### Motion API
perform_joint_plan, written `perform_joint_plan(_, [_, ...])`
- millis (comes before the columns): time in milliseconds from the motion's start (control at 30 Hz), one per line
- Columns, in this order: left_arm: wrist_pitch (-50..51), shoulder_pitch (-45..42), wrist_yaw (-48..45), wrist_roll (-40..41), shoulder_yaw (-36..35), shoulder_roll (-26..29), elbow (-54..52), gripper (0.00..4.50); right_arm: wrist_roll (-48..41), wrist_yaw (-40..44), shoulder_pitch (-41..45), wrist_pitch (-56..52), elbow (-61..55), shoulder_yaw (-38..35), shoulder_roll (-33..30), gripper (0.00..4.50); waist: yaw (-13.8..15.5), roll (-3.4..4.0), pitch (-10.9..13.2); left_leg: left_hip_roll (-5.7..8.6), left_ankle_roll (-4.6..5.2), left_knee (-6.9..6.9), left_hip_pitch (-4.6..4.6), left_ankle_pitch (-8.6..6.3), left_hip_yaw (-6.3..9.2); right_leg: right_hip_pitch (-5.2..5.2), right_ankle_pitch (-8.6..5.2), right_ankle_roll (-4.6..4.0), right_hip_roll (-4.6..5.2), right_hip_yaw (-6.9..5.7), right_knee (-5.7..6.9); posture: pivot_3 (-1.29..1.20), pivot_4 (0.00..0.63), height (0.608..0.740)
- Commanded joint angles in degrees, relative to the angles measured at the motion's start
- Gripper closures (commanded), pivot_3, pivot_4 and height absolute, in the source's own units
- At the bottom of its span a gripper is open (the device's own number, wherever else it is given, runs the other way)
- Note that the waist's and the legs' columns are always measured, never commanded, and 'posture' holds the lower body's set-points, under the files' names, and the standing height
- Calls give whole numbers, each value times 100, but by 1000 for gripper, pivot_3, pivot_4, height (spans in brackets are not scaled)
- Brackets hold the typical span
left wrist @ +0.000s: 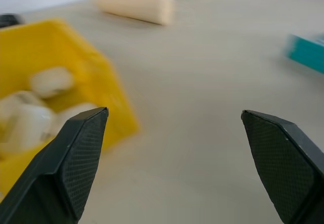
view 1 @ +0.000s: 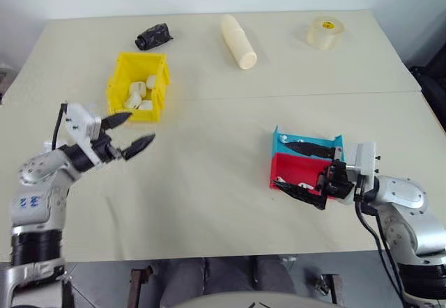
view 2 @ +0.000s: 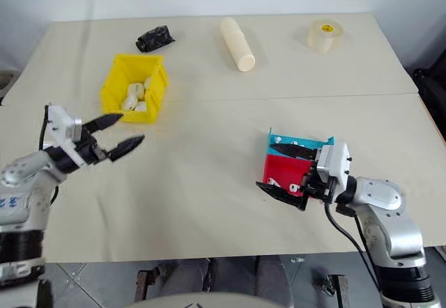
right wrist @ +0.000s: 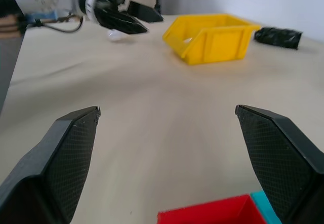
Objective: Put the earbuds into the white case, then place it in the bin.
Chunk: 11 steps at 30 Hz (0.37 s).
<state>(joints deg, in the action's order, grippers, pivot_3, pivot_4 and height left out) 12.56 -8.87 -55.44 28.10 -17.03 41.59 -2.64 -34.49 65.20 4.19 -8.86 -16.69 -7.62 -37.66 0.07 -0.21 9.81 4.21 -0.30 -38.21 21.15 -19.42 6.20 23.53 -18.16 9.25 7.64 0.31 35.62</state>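
White cases point(view 1: 139, 93) in the bin point(view 1: 120, 71) — both grippers' fingers spread

Four white cases point(view 1: 136, 96), two trays point(view 1: 304, 156)

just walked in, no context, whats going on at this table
The robot is packing white cases into the yellow bin; several lie in it already. Its left gripper hangs open and empty just in front of the bin. The right gripper, also open, sits level over the red tray and blue tray.
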Motion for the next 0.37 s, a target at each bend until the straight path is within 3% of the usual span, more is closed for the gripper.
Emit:
perform_joint_plan(33, [-474, 538, -477, -9, -170, 206, -574, 29, -164, 402, 99, 65, 194, -250, -260, 0, 10, 0, 0, 0, 0, 0, -1, 0, 0, -2, 0, 0, 1, 0, -2, 0, 150, 740])
perform_joint_plan(367, [-1103, 936, -459, -310, 216, -24, -874, 29, 21, 874, 134, 381, 791, -409, -493, 0, 61, 0, 1, 1, 2, 2, 0, -1, -3, -2, 0, -1, 1, 0, -5, 0, 150, 740])
